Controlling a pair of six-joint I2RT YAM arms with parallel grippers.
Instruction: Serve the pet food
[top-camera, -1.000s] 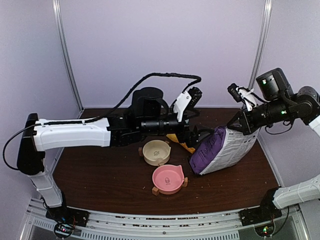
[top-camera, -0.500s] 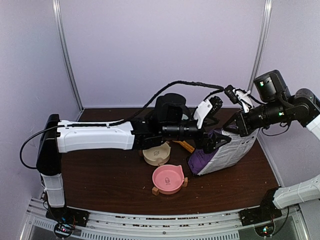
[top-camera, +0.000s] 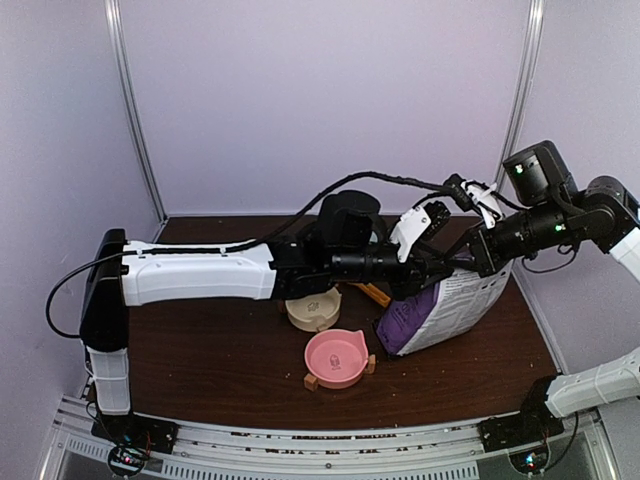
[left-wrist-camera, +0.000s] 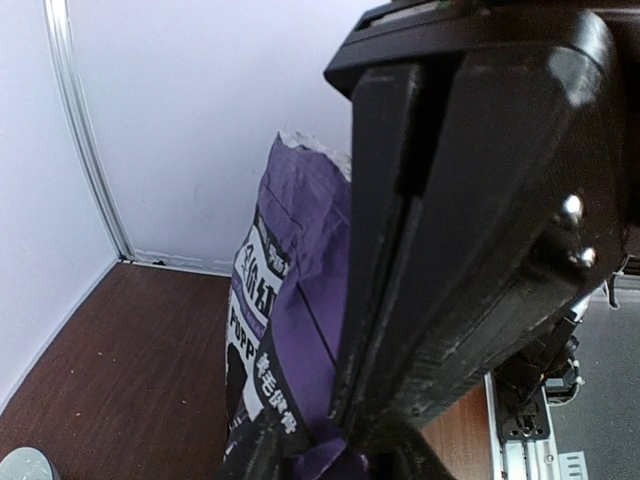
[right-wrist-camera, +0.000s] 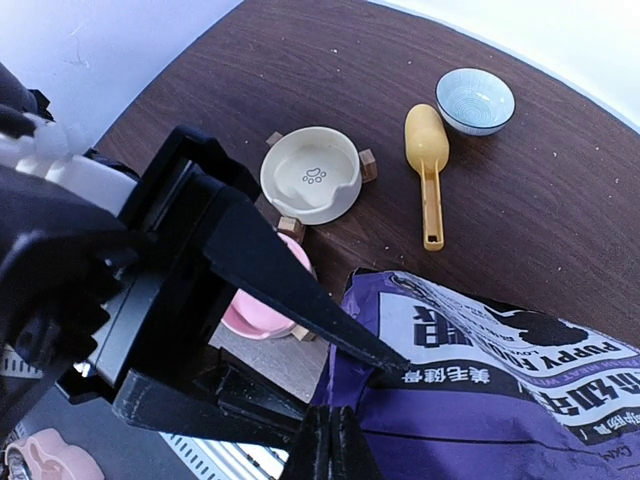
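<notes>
At the right of the table (top-camera: 200, 350), the pet food bag (top-camera: 445, 310) is pinched at its top by the closed right gripper (top-camera: 474, 262), and the left gripper is closing on it; the pet food is hidden. The cream bowl (right-wrist-camera: 283, 160) and pink bowl (top-camera: 336, 357) are seen empty.

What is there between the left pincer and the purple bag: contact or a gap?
Touching. In the left wrist view the left pincer is closing on a fold of the purple bag between its fingertips.

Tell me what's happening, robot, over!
Left end effector closing, right end effector shut on bag. Pet food not visible. Cream bowl empty, scoop lying free.
</notes>
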